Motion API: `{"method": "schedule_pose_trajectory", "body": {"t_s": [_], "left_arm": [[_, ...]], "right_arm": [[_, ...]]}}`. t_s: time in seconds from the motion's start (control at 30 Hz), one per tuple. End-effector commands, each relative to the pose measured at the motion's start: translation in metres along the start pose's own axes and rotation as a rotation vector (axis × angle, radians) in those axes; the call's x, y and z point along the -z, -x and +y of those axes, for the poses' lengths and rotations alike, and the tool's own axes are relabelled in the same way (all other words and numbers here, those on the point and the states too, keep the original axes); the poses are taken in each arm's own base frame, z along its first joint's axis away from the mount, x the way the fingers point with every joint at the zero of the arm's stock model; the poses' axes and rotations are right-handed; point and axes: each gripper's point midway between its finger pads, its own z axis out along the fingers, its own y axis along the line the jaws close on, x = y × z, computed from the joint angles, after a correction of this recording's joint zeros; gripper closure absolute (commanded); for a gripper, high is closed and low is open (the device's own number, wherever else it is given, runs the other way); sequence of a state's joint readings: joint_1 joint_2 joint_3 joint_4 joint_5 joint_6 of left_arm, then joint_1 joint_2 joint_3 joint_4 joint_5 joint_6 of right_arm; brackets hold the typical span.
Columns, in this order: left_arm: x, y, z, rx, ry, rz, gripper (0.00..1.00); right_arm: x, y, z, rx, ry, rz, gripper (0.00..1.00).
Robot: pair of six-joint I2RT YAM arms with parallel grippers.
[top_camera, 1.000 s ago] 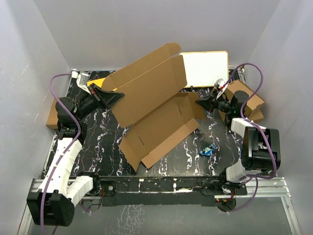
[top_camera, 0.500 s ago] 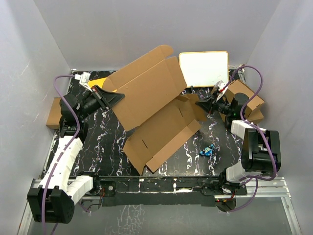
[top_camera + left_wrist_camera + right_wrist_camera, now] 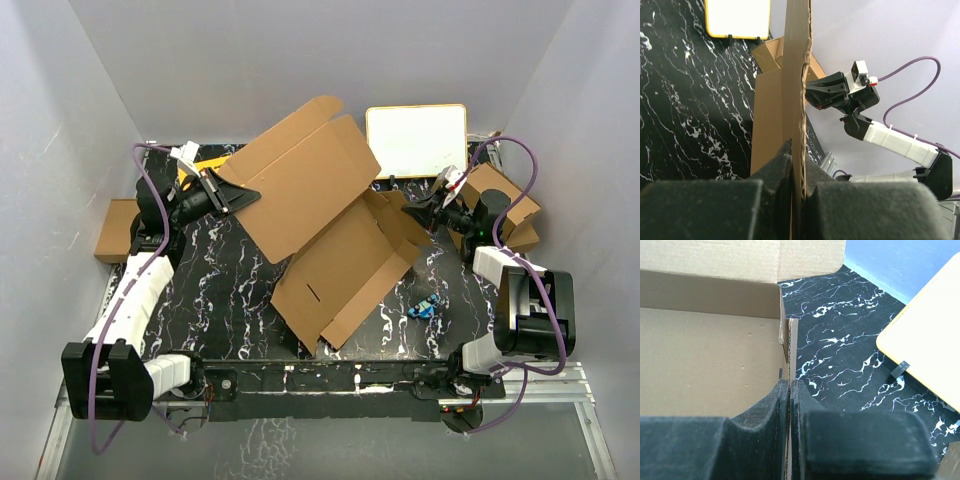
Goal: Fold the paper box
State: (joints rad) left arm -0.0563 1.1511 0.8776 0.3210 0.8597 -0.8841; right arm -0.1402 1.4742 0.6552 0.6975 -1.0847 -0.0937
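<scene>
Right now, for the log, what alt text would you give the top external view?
A large, partly folded brown paper box lies across a black marbled table, one big panel raised. The left gripper is shut on its left edge and the right gripper on a flap at its right. A yellow-rimmed white board sits behind it.

Paper box [image 3: 330, 235]: plain brown corrugated mailer, open, only partly folded. It lies diagonally across the middle of the table [image 3: 230, 290]. The base panel rests low with its near edge flaps turned up and a slot visible. The large lid panel is raised, tilted toward far left, rounded flap on top.
</scene>
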Motion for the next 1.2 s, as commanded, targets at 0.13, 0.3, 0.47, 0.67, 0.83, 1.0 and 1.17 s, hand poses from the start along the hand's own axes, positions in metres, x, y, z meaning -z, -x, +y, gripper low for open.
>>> {"method": "schedule_pose_trajectory", "body": {"t_s": [0.13, 0.3, 0.47, 0.67, 0.83, 1.0, 1.17], "left_arm": [[-0.004, -0.009, -0.002, 0.075, -0.041, 0.094, 1.00], [-0.006, -0.016, 0.009, 0.097, -0.038, 0.103, 1.00], [-0.004, -0.025, 0.021, 0.138, -0.027, 0.078, 1.00], [0.003, -0.030, 0.024, 0.182, -0.020, 0.000, 1.00], [0.009, -0.028, 0.028, 0.184, 0.004, -0.047, 1.00], [0.015, -0.026, 0.034, 0.157, 0.033, -0.102, 1.00], [0.024, -0.033, 0.038, 0.106, 0.055, -0.141, 1.00]], "right_arm": [[-0.005, 0.015, -0.011, 0.125, 0.003, -0.023, 0.92], [-0.013, 0.000, -0.028, 0.073, -0.028, 0.030, 0.92], [-0.019, -0.010, -0.035, 0.031, -0.021, 0.080, 0.92], [-0.018, -0.014, -0.037, 0.019, -0.026, 0.111, 0.92], [-0.020, -0.015, -0.037, -0.021, -0.009, 0.131, 0.84], [-0.015, -0.012, -0.042, -0.081, -0.015, 0.242, 0.63], [0.012, -0.002, -0.034, -0.136, -0.041, 0.324, 0.35]]}}
